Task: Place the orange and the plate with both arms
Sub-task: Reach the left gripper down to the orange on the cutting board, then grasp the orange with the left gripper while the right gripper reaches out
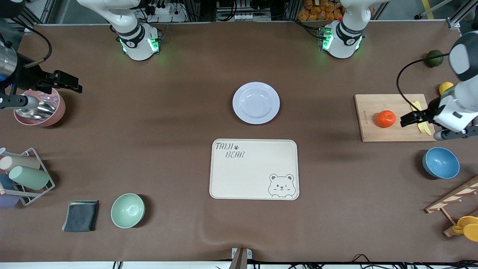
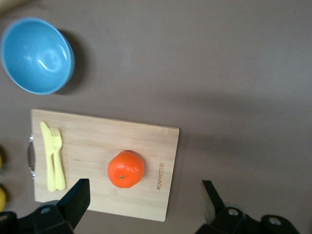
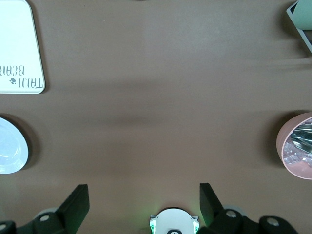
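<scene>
The pale plate (image 1: 256, 102) lies mid-table, farther from the front camera than the cream tray; its rim (image 3: 9, 145) also shows in the right wrist view. The orange (image 1: 385, 118) (image 2: 126, 168) sits on a wooden cutting board (image 1: 373, 108) (image 2: 97, 141) toward the left arm's end of the table. My left gripper (image 1: 424, 125) (image 2: 145, 196) hangs open over that board, near the orange, nothing between its fingers. My right gripper (image 1: 41, 91) (image 3: 144, 201) is open and empty, up over a pink bowl (image 1: 39, 110) (image 3: 295, 146) at the right arm's end.
A cream bear tray (image 1: 254, 172) lies nearer the camera than the plate. Yellow cutlery (image 2: 52, 156) lies on the board, with a blue bowl (image 1: 440, 162) beside it. A mint bowl (image 1: 127, 210), dark cloth (image 1: 81, 215), cup rack (image 1: 26, 175), green fruit (image 1: 434, 58) and lemon (image 1: 445, 87) stand around.
</scene>
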